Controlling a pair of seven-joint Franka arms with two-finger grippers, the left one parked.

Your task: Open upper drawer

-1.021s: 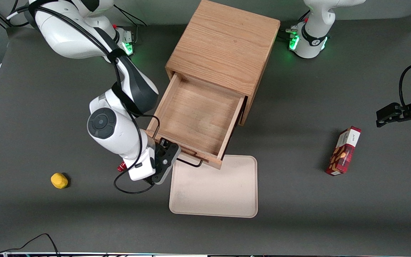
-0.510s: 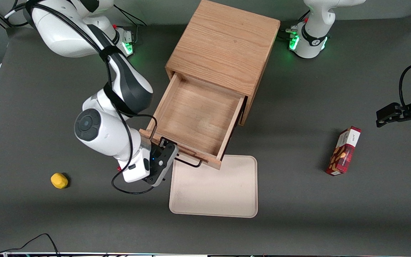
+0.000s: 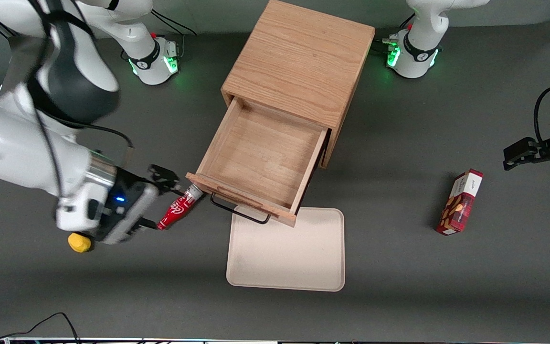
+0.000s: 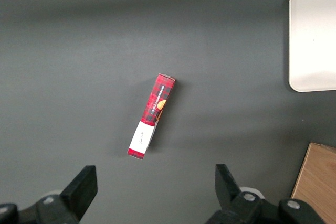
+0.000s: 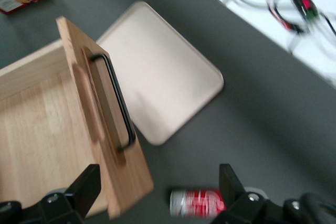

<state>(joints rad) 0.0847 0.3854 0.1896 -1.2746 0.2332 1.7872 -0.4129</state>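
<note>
Nearest the front camera, a cream tray [image 3: 285,251] lies flat on the dark table [image 3: 399,296]; in the right wrist view it [image 5: 163,72] is seen just in front of the drawer's face. A small yellow object [image 3: 79,242] sits on the table toward the working arm's end, partly covered by the right arm's wrist. The gripper [image 3: 158,200] is held above the table beside the drawer's front corner, clear of the handle, with its fingers [image 5: 86,187] spread apart and nothing between them. A red bottle [image 3: 178,209] lies on its side on the table, its base end close to the drawer's front corner. Toward the parked arm's end, a red snack box [image 3: 460,202] lies on the table, well apart from the tray. The upper drawer [image 3: 256,162] is seen pulled well out of the wooden cabinet [image 3: 299,62], its inside bare, its black wire handle [image 3: 239,212] overhanging the tray's edge. The cabinet stands farthest from the camera.
</note>
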